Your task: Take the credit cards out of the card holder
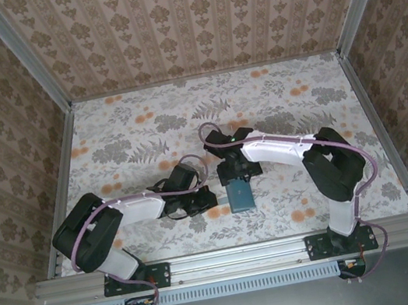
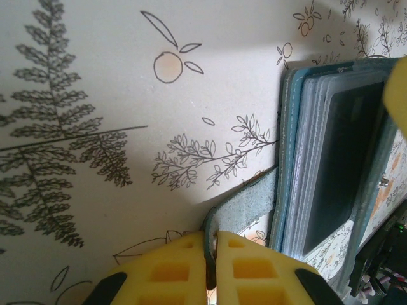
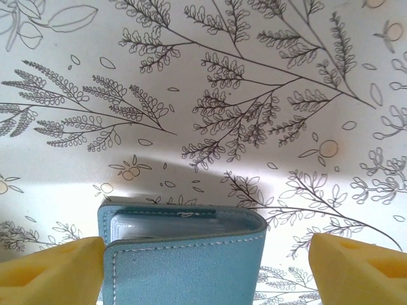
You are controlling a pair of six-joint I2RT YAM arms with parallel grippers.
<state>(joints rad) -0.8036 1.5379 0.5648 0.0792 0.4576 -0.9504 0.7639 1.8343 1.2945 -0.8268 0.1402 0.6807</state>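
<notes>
The teal card holder [image 1: 239, 194] lies on the floral tabletop between the two arms. My left gripper [image 2: 211, 238] is shut on the holder's strap tab [image 2: 251, 206], which sticks out from its left side. In the left wrist view the holder [image 2: 294, 159] stands slightly open, with clear sleeves and a dark card [image 2: 343, 162] inside them. My right gripper [image 3: 203, 270] is open and straddles the holder [image 3: 191, 267], one yellow finger [image 3: 51, 267] on each side, the left one at its edge. The sleeve edges [image 3: 172, 223] show under the cover.
A floral cloth [image 1: 145, 131] covers the table, with patterned walls and metal rails [image 1: 66, 177] on three sides. The left gripper [image 1: 200, 199] and right gripper [image 1: 235, 172] work close together at the near middle. Open cloth lies beyond them.
</notes>
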